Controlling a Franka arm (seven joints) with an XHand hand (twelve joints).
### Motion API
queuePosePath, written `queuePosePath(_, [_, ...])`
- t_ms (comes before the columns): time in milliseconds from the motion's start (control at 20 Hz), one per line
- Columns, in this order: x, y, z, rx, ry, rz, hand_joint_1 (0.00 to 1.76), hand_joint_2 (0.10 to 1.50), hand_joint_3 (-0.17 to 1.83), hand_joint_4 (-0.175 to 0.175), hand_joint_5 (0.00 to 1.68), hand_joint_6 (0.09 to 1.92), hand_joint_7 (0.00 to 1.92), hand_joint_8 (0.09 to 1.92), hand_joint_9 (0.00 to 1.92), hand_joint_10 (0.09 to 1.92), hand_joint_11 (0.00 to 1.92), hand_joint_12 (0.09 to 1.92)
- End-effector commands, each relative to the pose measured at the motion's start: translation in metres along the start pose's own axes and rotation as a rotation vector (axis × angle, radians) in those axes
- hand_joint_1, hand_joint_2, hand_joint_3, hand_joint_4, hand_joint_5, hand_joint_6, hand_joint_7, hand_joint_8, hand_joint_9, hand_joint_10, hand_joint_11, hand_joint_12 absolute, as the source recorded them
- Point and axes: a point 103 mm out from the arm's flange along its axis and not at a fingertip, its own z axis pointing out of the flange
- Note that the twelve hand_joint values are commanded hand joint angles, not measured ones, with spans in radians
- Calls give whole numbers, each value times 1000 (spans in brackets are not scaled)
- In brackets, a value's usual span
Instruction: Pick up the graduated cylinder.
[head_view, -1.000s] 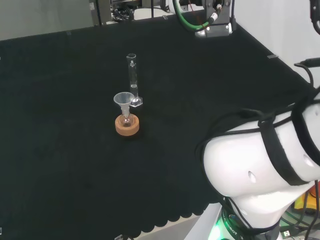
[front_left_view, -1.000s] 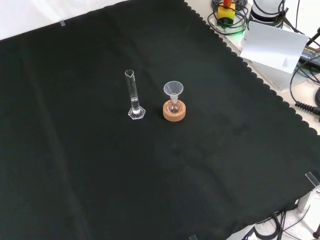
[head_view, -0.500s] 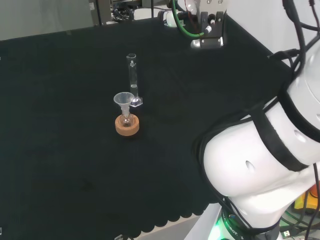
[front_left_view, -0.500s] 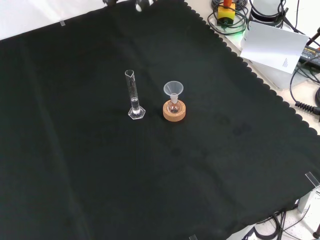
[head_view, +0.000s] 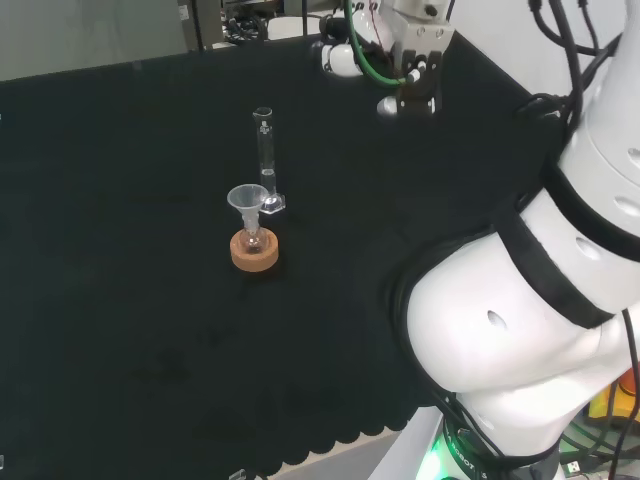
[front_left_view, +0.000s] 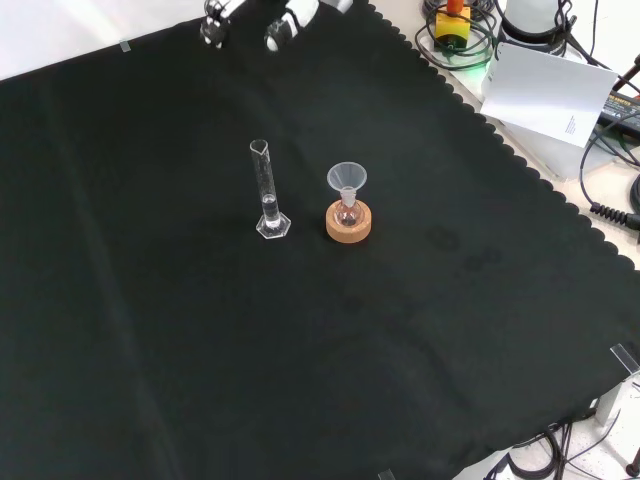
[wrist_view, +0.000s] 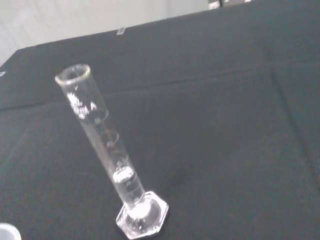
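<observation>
Front view: one graduated cylinder (front_left_view: 268, 196), one funnel (front_left_view: 346, 179) on flask (front_left_view: 347, 215), one cork ring (front_left_view: 348, 222); hand (front_left_view: 283, 21) fingers spread, holding nothing.

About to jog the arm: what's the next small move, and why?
Probably bring the hand down toward the graduated cylinder. In the front view the hand hangs at the cloth's far edge, well apart from the cylinder, which stands upright beside the funnel on its cork ring.

We see the hand (front_left_view: 285, 22) at the cloth's top edge, fingertips (front_left_view: 212, 30) hanging down. Well below it stands the graduated cylinder (front_left_view: 267, 190), upright, beside a funnel-topped flask (front_left_view: 347, 195) on its cork ring (front_left_view: 348, 224).
</observation>
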Motion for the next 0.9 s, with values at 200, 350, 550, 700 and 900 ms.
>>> queuePosePath(200, [-20,7,74,39,114,-72,312,1228,2,-48,399,87,239,690,529,658,328,1356])
queuePosePath(350, [-20,6,84,49,143,-93,348,1218,-3,-48,398,87,239,688,531,655,327,1357])
queuePosePath(550, [-16,8,96,56,190,-110,449,1176,-23,-48,402,87,257,691,547,653,328,1359])
queuePosePath(700, [-13,10,105,68,201,-124,524,1145,-40,-47,409,87,271,691,558,648,332,1358])
queuePosePath(900, [-9,14,114,90,201,-132,551,1133,-47,-46,420,87,280,690,568,643,338,1357])
